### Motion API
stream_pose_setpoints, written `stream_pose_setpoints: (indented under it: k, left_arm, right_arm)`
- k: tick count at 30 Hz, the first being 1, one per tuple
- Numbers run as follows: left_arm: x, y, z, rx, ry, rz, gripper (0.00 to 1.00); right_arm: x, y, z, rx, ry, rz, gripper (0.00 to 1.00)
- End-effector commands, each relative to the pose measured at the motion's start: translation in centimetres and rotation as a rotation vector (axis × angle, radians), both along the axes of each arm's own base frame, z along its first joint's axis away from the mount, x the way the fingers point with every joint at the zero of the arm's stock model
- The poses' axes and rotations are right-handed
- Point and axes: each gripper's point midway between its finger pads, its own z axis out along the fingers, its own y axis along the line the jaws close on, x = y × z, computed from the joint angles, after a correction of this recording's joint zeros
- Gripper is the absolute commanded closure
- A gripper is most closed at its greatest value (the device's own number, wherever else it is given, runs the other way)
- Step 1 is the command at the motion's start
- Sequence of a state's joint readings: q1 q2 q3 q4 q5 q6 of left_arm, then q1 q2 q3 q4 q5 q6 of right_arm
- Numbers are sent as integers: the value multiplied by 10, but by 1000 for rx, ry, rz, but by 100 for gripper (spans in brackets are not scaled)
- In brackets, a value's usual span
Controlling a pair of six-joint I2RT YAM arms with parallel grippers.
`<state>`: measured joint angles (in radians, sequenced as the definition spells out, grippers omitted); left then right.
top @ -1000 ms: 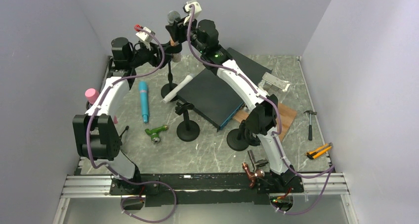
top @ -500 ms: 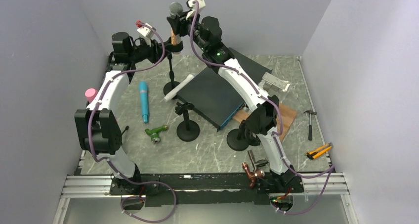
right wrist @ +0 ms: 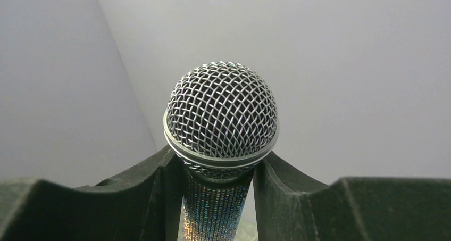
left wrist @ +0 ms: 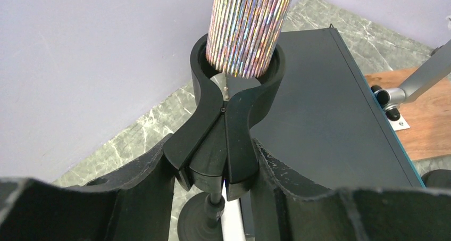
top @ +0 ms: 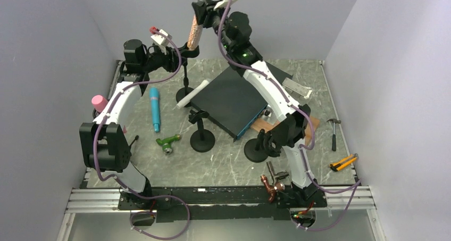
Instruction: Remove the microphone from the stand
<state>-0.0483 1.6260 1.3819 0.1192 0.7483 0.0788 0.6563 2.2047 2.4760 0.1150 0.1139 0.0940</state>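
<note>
Left wrist view: left gripper (left wrist: pixel 215 169) clamps the stand clip (left wrist: pixel 226 118) while right gripper (right wrist: pixel 215 172) grips the glittery microphone (left wrist: pixel 250 23) just under its mesh head. Its tail sits in the clip's mouth; removal looks nearly complete.

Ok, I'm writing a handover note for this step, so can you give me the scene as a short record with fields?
microphone: glittery-handled microphone with silver mesh head, tilted, lower end in the ring of the black stand clip, not yet clear
right gripper: shut on the microphone just below its head
left gripper: shut on the black stand clip
elsewhere: teal microphone lying on the grey marbled table; two empty black stands
</note>
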Motion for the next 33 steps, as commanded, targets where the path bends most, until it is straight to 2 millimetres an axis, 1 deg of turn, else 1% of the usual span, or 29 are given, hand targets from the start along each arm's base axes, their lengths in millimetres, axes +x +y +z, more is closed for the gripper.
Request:
stream_pose_setpoints:
  k: [1, 4, 5, 6, 8, 9, 10, 11, 12, 13, 15, 16, 17, 18, 19, 22, 23, 25, 27, 28, 31, 32, 33]
  left_arm:
    - [2, 31, -15, 24, 59, 110, 100]
    - [-4, 26, -13, 25, 35, 63, 100]
    - [-6, 24, -13, 24, 39, 52, 100]
    - [-5, 23, -14, 27, 49, 44, 100]
    - [-2, 25, -16, 23, 76, 56, 100]
    - [1, 34, -18, 15, 86, 74, 100]
    - [2, 37, -19, -1, 94, 86, 100]
    - [3, 40, -20, -11, 99, 101, 100]
    - [4, 41, -19, -20, 100, 101, 97]
    - [5, 42, -17, -30, 98, 104, 90]
    - [6, 44, -13, -48, 97, 117, 66]
    - [5, 43, -9, -75, 109, 125, 58]
    - [5, 43, -6, -89, 107, 134, 52]
    - [3, 43, -2, -103, 105, 136, 49]
    - [2, 42, 1, -114, 107, 135, 46]
    - [-3, 37, 8, -149, 125, 105, 43]
    - [-4, 35, 9, -164, 134, 99, 43]
    - [-7, 32, 10, -191, 148, 85, 43]
    - [-9, 31, 10, -211, 166, 83, 43]
    - [-10, 30, 9, -209, 173, 77, 46]
    - [-7, 35, 10, -176, 154, 103, 78]
    - [-4, 38, 9, -158, 153, 127, 91]
    - [-1, 44, 9, -134, 150, 161, 100]
  right_arm:
    - [-46, -154, 161, 193, -327, -278, 100]
    - [-56, -144, 172, 233, -357, -189, 100]
    - [-63, -140, 180, 232, -377, -155, 100]
    - [-62, -138, 180, 229, -376, -146, 100]
    - [-64, -139, 179, 223, -361, -146, 100]
    - [-66, -142, 178, 219, -346, -154, 100]
    - [-74, -147, 180, 215, -328, -154, 100]
    - [-76, -146, 174, 197, -293, -144, 100]
    - [-80, -143, 165, 172, -249, -119, 100]
    - [-85, -137, 152, 144, -197, -83, 100]
    - [-98, -122, 117, 61, -92, -11, 100]
    - [-107, -115, 94, 23, -24, 15, 100]
    - [-119, -113, 76, 0, 25, 42, 100]
    - [-129, -111, 54, -19, 80, 61, 100]
    - [-143, -108, 37, -37, 129, 96, 100]
    - [-172, -111, -19, -76, 311, 156, 100]
    - [-181, -112, -32, -90, 354, 168, 100]
    - [-200, -117, -49, -115, 420, 174, 100]
    - [-211, -122, -65, -134, 475, 168, 100]
    - [-216, -123, -72, -134, 499, 164, 100]
    - [-223, -127, -86, -113, 552, 160, 100]
    - [-224, -127, -88, -104, 561, 160, 100]
    - [-224, -127, -89, -93, 569, 160, 100]
